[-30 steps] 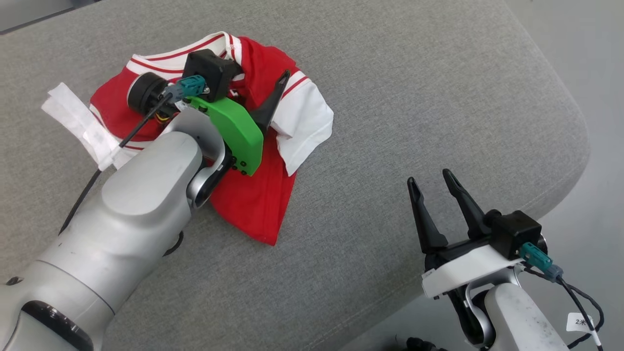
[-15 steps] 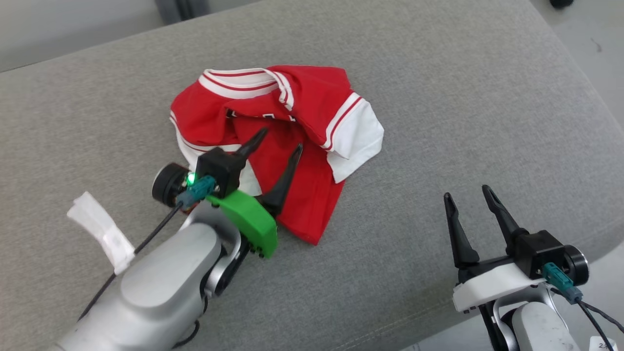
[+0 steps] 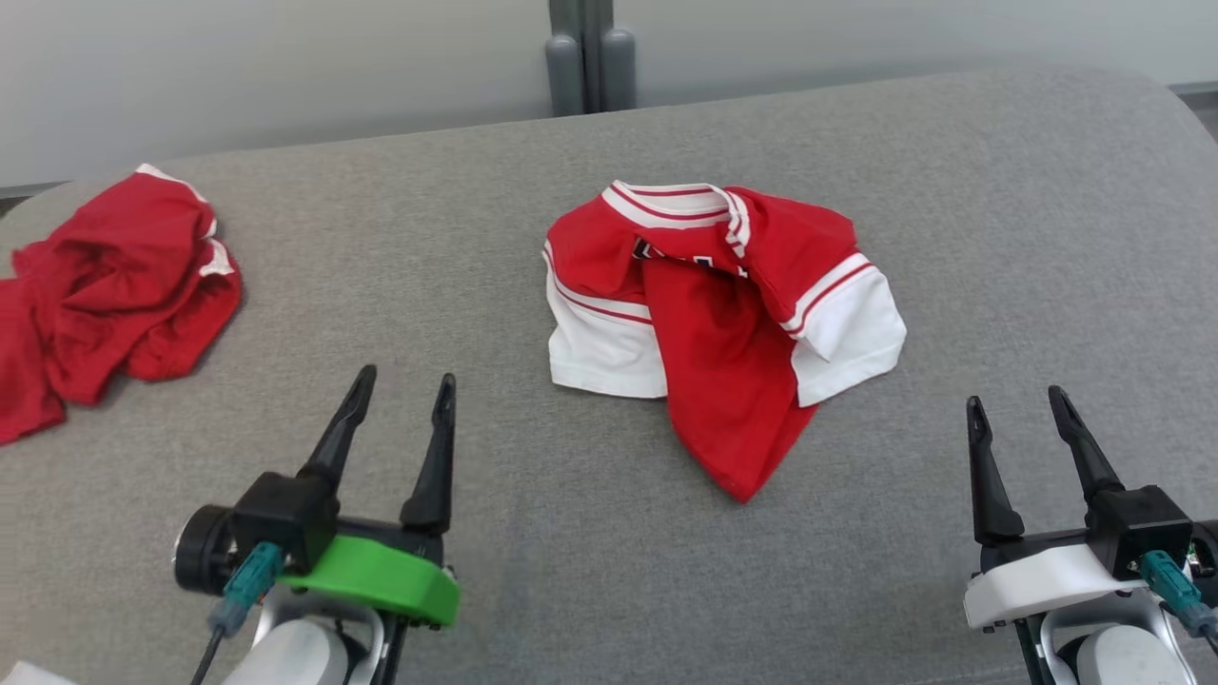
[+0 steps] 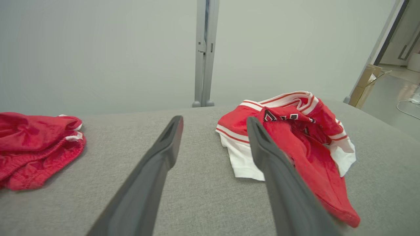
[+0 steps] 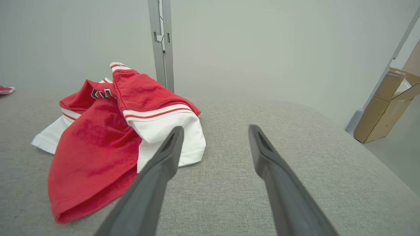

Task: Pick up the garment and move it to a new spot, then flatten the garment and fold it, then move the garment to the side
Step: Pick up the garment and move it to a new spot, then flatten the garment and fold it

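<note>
Left hand (image 3: 406, 377) pulled back off garment (image 3: 723, 323), fingers apart, right hand (image 3: 1014, 398) likewise apart

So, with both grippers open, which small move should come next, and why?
Probably reach the open right gripper forward and left to the right white sleeve of the jersey: it lies crumpled, not flat, on the grey cushion, and the left gripper is open and empty too.

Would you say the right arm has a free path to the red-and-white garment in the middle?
Probably yes: the right gripper stands open near the garment, with bare grey cushion between them.
</note>
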`<state>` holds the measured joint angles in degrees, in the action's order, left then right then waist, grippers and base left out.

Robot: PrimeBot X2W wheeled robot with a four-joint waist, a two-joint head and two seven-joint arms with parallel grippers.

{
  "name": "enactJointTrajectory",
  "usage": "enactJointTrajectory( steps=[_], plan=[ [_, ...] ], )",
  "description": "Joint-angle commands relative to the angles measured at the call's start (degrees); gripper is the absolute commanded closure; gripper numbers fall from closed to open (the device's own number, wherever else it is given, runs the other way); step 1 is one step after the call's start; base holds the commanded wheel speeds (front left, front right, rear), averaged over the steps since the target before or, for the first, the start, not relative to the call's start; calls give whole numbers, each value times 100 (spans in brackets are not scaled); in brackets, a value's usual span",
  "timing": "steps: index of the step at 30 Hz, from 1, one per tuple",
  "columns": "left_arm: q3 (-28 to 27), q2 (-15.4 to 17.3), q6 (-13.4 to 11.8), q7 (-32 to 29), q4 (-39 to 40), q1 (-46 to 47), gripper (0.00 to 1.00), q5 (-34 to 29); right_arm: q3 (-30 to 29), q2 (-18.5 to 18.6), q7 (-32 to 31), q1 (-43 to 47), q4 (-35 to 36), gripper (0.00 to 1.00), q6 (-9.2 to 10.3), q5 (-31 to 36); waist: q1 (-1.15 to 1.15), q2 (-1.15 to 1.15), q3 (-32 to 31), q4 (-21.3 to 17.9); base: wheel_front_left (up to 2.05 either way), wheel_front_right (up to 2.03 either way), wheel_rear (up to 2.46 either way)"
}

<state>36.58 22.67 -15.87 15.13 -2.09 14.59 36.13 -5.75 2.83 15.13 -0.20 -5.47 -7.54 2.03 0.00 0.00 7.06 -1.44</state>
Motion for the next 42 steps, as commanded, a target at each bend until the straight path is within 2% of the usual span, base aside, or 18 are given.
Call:
enactJointTrajectory(
  steps=[1, 9, 12, 19, 25, 31, 34, 42],
  plan=[
    [-276, -34, 52, 1, 33, -285, 0, -247, -30, 16, 4, 63, 24, 0, 10, 68, 0, 0, -346, 488, 0, 0, 0],
    [-2060, -806, 641, 1, 79, -1680, 0, -1428, -198, 12, 4, 260, -49, 0, 10, 68, 0, 0, -532, 662, 0, 0, 0],
    [-2601, -1132, 955, 2, 37, -2046, 0, -1793, -199, 11, 4, 368, -127, 0, 10, 33, 0, 0, -621, 688, 0, 0, 0],
    [-3387, -1692, 1706, 1, 34, -2337, 0, -2368, -166, 13, 4, 441, -229, 0, 10, -29, 0, 0, -667, 723, 0, 0, 0],
    [-3705, -1880, 2056, 2, -55, -2276, 0, -2585, -95, 12, 4, 389, -259, 0, 10, -29, 0, 0, -651, 701, 0, 0, 0],
    [-3813, -1950, 2199, 2, -102, -2161, 0, -2645, 13, 10, 4, -41, -267, 0, 10, 362, 0, 0, -534, 693, 0, 0, 0],
    [-3762, -1971, 2244, 1, -141, -2092, 0, -2648, 114, 14, 4, -419, -670, 0, 10, 750, 0, 0, -475, 722, 0, 0, 0],
    [-3476, -1976, 2291, 2, -295, -1861, 0, -2465, 389, 19, -783, -1665, -2167, 0, 10, 2066, 0, 0, -289, 977, 0, 0, 0]
  ],
)
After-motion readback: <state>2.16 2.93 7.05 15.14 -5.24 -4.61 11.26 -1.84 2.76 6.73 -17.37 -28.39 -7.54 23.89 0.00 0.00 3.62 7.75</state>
